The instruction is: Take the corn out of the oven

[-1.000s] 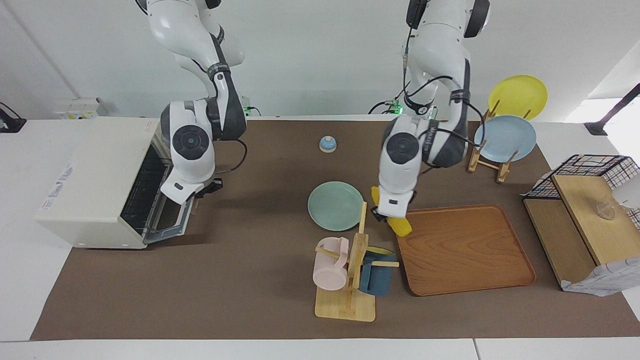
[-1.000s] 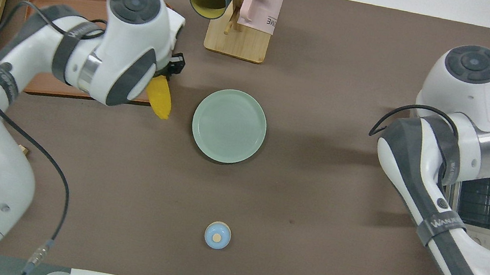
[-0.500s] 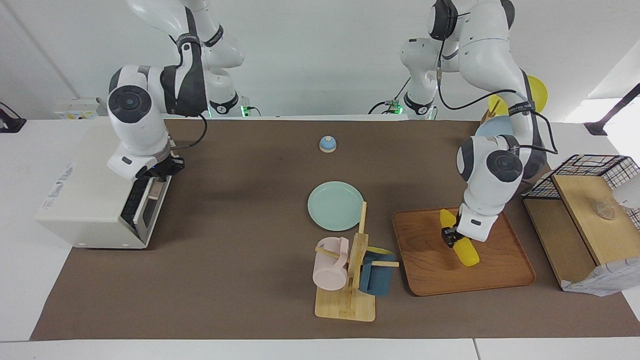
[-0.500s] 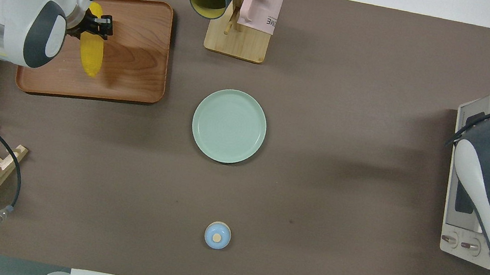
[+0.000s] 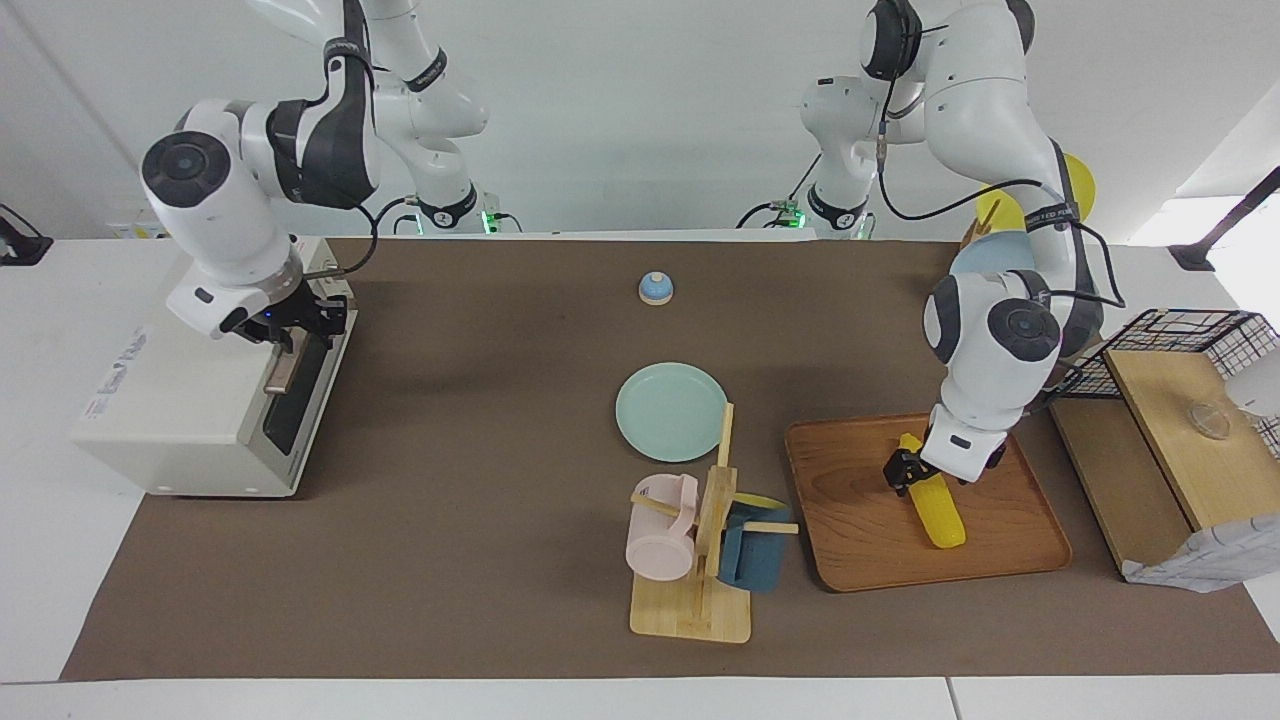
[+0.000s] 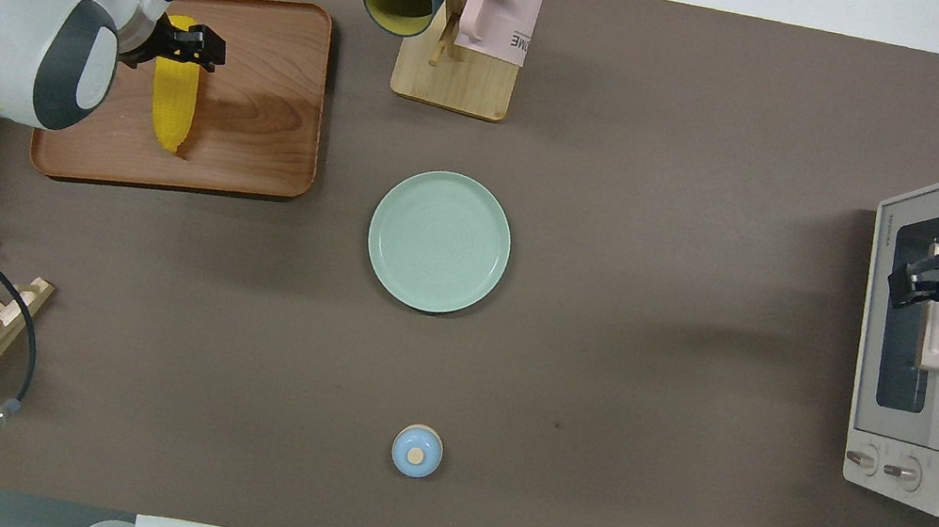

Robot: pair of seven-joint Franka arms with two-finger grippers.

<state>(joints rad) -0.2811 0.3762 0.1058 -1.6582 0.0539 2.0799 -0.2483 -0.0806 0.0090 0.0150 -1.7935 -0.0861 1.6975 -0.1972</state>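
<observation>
1. Yellow against the wooden tray (image 5: 1010, 560), the corn (image 5: 933, 497) lies flat at the left arm's end of the table in the facing view, well apart from the oven (image 5: 190, 400). The left pincer (image 5: 903, 472) sits at the cob's end nearer the robots, its fingers either side; they are open and have let go. The right pincer (image 5: 290, 325) is at the handle (image 5: 282, 368) of the closed oven door, its fingers opening.

2. Overhead, the corn (image 6: 173, 97) rests in the tray (image 6: 258, 161) under the left pincer (image 6: 189, 45); the right pincer (image 6: 917, 279) is at one end of the handle (image 6: 934, 327) on the oven (image 6: 921, 473).

3. Risk, as a judgement: lifting away with the fingers still beside it could drag the cob or roll it toward the tray's rim.
</observation>
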